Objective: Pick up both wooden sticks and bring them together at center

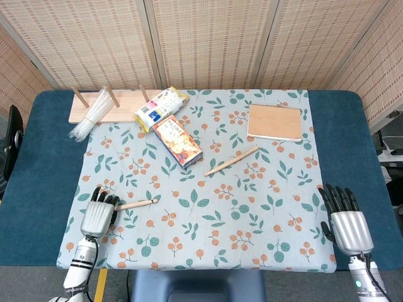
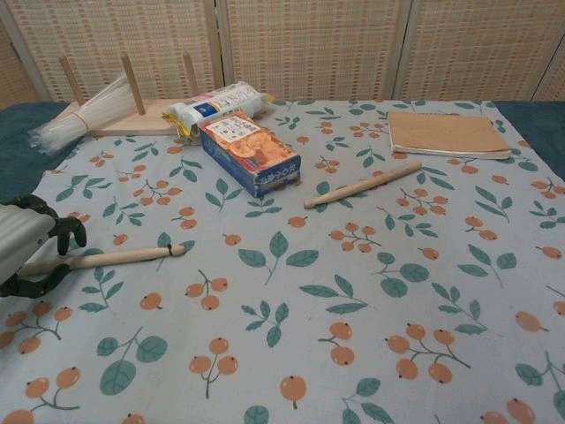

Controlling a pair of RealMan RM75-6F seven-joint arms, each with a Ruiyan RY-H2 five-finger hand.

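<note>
Near wooden stick [image 2: 115, 257] flat on cloth, its left end between left hand's [image 2: 26, 246] spread, curled fingers [image 2: 66, 231], not pinched.

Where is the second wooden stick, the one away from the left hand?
The far wooden stick lies diagonally on the floral cloth right of centre, between the orange box and tan notebook.

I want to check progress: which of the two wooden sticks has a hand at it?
The near-left wooden stick: the left hand is over its end. The stick beside the orange box lies alone.
</note>
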